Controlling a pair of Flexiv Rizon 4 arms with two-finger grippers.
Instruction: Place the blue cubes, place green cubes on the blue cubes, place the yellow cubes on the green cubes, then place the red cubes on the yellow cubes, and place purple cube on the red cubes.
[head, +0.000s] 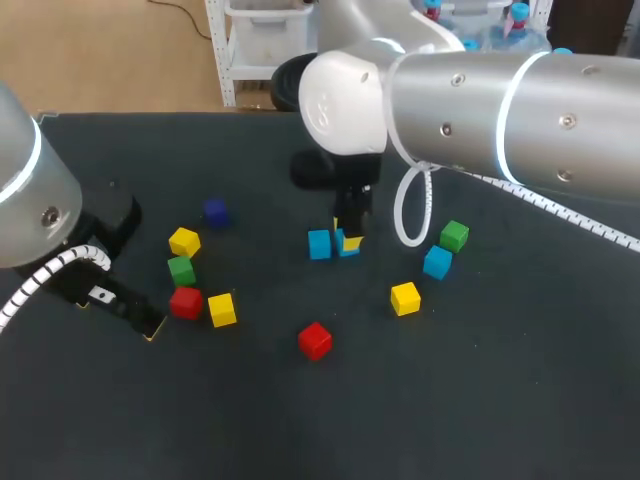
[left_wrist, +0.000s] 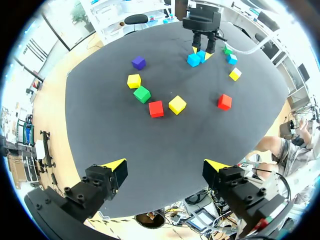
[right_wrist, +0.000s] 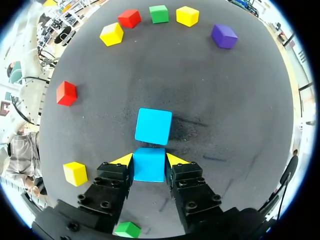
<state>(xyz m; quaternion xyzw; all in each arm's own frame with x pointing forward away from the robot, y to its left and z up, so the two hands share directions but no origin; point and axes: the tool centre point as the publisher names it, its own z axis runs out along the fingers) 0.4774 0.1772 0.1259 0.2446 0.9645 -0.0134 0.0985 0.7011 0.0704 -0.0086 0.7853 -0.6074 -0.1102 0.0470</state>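
Three blue cubes are counted right now, and three yellow cubes are tallied alongside them. Two green cubes are picked out, two red cubes are spotted as well, and just one purple cube is logged, the only one of its colour.

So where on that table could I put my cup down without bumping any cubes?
The widest bare table lies below the lone red cube and the yellow cube next to it in the head view. A narrower gap runs between the purple cube and the loose blue cube. Crowded: around the right hand and its gripped blue cube.
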